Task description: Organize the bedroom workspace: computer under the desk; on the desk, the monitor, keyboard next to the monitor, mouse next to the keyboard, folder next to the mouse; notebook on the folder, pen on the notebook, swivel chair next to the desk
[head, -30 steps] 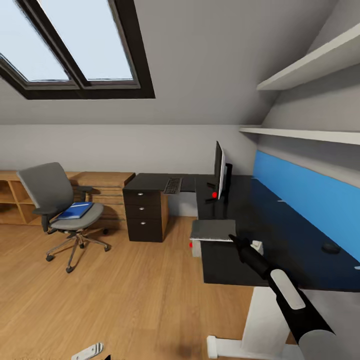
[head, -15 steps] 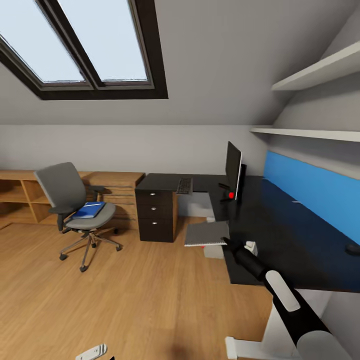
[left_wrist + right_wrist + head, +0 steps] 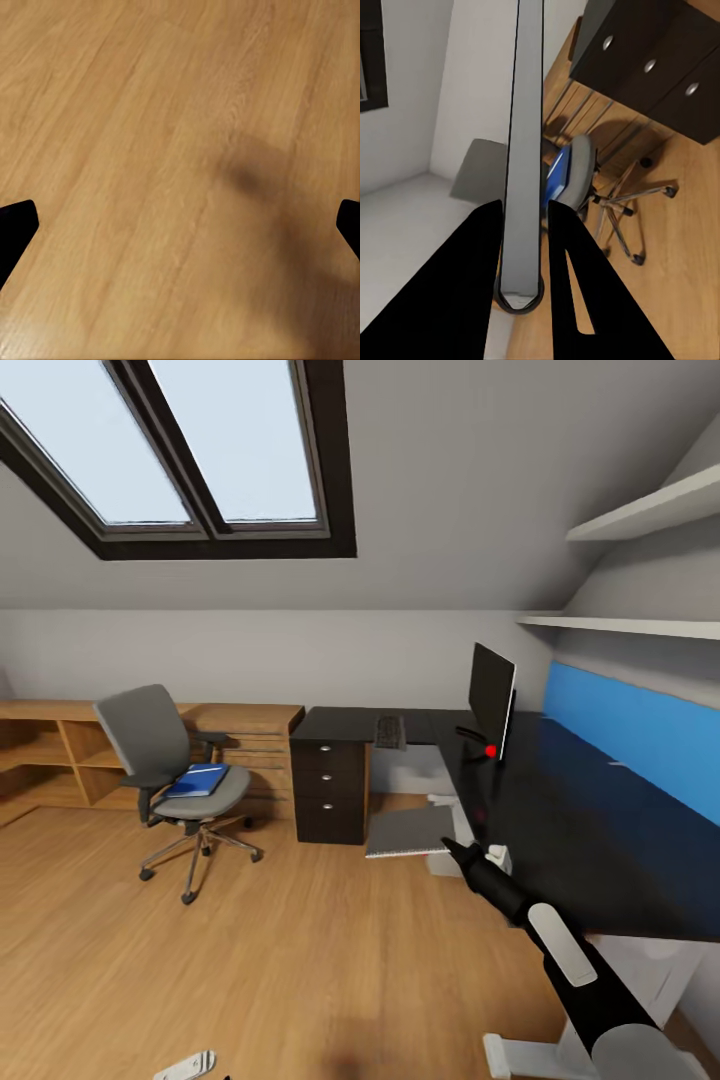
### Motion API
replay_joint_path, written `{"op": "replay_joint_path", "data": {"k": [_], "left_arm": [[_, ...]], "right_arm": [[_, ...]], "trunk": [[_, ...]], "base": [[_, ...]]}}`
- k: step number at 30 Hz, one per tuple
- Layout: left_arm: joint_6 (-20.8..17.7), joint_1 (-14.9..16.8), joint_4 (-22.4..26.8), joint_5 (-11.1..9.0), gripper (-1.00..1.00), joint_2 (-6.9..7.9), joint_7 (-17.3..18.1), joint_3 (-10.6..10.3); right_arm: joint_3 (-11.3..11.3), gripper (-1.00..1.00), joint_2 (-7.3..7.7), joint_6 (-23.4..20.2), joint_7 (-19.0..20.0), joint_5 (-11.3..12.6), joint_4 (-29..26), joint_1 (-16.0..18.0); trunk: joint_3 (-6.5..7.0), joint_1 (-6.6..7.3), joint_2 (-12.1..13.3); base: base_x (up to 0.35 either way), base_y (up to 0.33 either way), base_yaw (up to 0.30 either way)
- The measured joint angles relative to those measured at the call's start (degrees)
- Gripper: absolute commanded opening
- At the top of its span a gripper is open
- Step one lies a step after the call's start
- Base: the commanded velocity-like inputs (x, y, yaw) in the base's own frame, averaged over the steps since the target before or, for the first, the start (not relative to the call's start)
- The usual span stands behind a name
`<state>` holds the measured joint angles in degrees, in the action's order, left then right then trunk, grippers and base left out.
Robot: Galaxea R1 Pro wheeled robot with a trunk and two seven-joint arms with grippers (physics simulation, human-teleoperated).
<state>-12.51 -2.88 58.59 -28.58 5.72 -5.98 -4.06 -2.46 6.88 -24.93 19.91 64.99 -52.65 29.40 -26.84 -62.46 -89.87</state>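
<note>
My right gripper (image 3: pixel 452 847) is shut on the edge of the thin grey notebook (image 3: pixel 408 830), held flat above the floor just off the black desk's (image 3: pixel 570 810) front corner. In the right wrist view the fingers (image 3: pixel 484 247) clamp the notebook (image 3: pixel 525 135) edge-on. The monitor (image 3: pixel 492 698) and keyboard (image 3: pixel 388 732) rest on the desk. Behind the notebook, a light grey computer (image 3: pixel 442 863) peeks out under the desk. The blue folder (image 3: pixel 198 780) lies on the swivel chair's (image 3: pixel 150 735) seat. My left gripper (image 3: pixel 180 225) is open over bare floor. The mouse is out of view, and the pen lies on the folder.
A dark three-drawer unit (image 3: pixel 330 790) stands under the desk's far end. Low wooden shelving (image 3: pixel 60 760) runs along the back wall behind the chair. A skylight (image 3: pixel 200 450) sits in the sloped ceiling, and white shelves (image 3: pixel 640 510) hang above a blue wall panel (image 3: pixel 640 735).
The whole picture has slid right, so the camera has turned left. The mouse has left the frame. The notebook stays in my right gripper and has come off the desk's edge.
</note>
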Motion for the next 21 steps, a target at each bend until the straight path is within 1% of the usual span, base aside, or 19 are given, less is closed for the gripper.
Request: {"op": "replay_joint_path", "data": {"k": [5, 7, 9, 10, 12, 14, 21], "left_arm": [[0.00, -0.01, 0.00, 0.00, 1.00, 0.00, 0.00, -0.01], [0.01, 0.01, -0.01, 0.00, 1.00, -0.01, 0.00, -0.06], [0.01, 0.01, -0.01, 0.00, 1.00, -0.01, 0.00, -0.07], [0.01, -0.01, -0.01, -0.02, 1.00, 0.02, 0.01, -0.06], [0.01, -0.01, -0.02, -0.01, 1.00, 0.01, 0.01, -0.08], [0.02, 0.00, -0.11, -0.05, 1.00, 0.00, 0.01, -0.10], [0.03, 0.03, -0.38, 0.00, 1.00, 0.00, 0.01, -0.10]], "right_arm": [[-0.09, -1.00, -0.04, 0.01, 0.04, 0.00, 0.01, 0.00], [-0.11, -1.00, -0.02, -0.11, 0.02, 0.00, 0.02, 0.00], [-0.08, -1.00, 0.00, -0.14, 0.00, -0.01, -0.01, 0.00], [-0.13, -1.00, 0.09, -0.16, -0.34, -0.89, -0.09, -0.94], [-0.10, -1.00, 0.07, -0.21, -0.33, -0.70, -0.14, -1.03], [-0.11, -1.00, 0.09, -0.15, -0.35, -1.39, -0.15, -1.13], [-0.05, -1.00, 0.12, -0.16, -0.35, -1.48, -0.11, -1.14]], "trunk": [[0.00, 0.01, 0.00], [0.00, 0.02, 0.00], [0.00, 0.03, 0.00], [-0.01, 0.03, 0.00], [0.00, 0.03, 0.00], [0.00, 0.03, 0.00], [0.00, 0.02, 0.00]], "base": [[0.077, 0.294, 0.000], [0.230, 0.240, 0.000], [0.277, 0.198, 0.000], [0.309, 0.161, 0.000], [0.311, 0.159, 0.000], [0.313, 0.146, 0.000], [0.287, 0.104, 0.000]]}}
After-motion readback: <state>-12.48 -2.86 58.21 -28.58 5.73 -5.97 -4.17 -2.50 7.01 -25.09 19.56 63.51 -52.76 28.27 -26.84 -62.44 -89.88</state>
